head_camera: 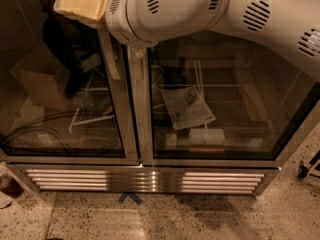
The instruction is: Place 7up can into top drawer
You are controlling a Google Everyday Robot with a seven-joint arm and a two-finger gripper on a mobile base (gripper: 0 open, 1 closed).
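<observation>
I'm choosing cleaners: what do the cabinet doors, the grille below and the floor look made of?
Cabinet doors: clear glass, showing reflections. Grille: shiny metal slats, probably steel. Floor: speckled, stone-like, perhaps terrazzo. The gripper, upper left in front of the doors, looks matte tan plastic.

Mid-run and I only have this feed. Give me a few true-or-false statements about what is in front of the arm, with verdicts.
1. The tool sits at the upper left of the view, in front of the left glass door. True.
2. A 7up can is in view. False: no can shows anywhere.
3. The printed paper sheet lies behind the left door. False: it lies behind the right glass door.
4. A blue mark is on the floor before the cabinet's grille. True.
</observation>
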